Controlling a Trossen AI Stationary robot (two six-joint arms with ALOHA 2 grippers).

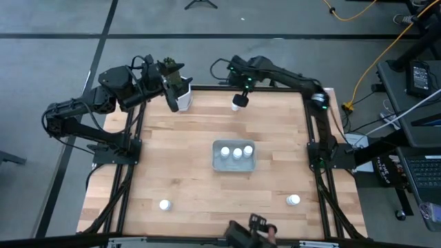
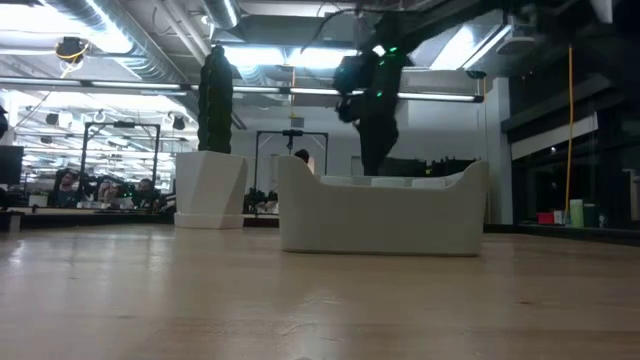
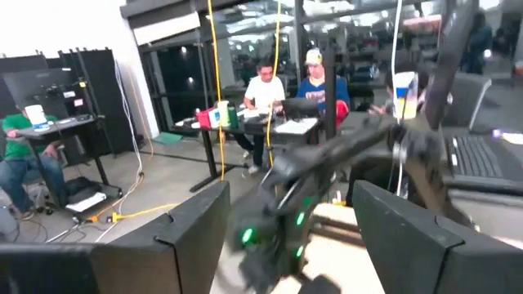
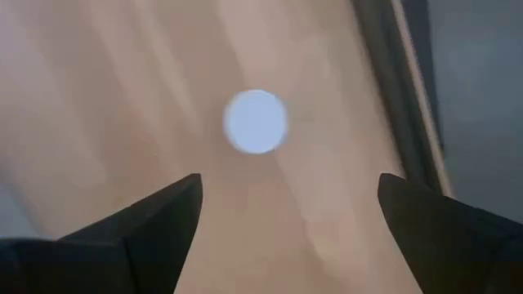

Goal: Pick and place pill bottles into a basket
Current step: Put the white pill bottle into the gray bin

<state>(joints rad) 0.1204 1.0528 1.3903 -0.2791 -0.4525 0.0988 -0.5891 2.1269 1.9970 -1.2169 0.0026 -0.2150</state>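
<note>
The table (image 1: 207, 200) is a pale wooden top with the basket (image 1: 222, 165) near its middle, three pill bottles (image 1: 236, 153) already lying inside it in a row; the job reads as about half done, with three more still out on the wood; the right gripper (image 1: 242, 91) hangs above one bottle at the far edge (image 1: 236, 106), its fingers (image 4: 147, 224) spread wide and empty, the white cap (image 4: 256, 122) showing between and beyond them in the right wrist view; the step in hand looks like the approach to a pick; the next move calls for a straight descent with the cap centred, then a close on the bottle's sides; the left gripper (image 1: 171, 86) waits by the far-left corner, near the cactus pot (image 1: 183, 98), fingers (image 3: 184, 237) apart and holding nothing; the pot stands well apart from the target; two bottles sit near the front edge, one left (image 1: 165, 204), one right (image 1: 294, 200); nothing blocks the path to the basket.
</note>
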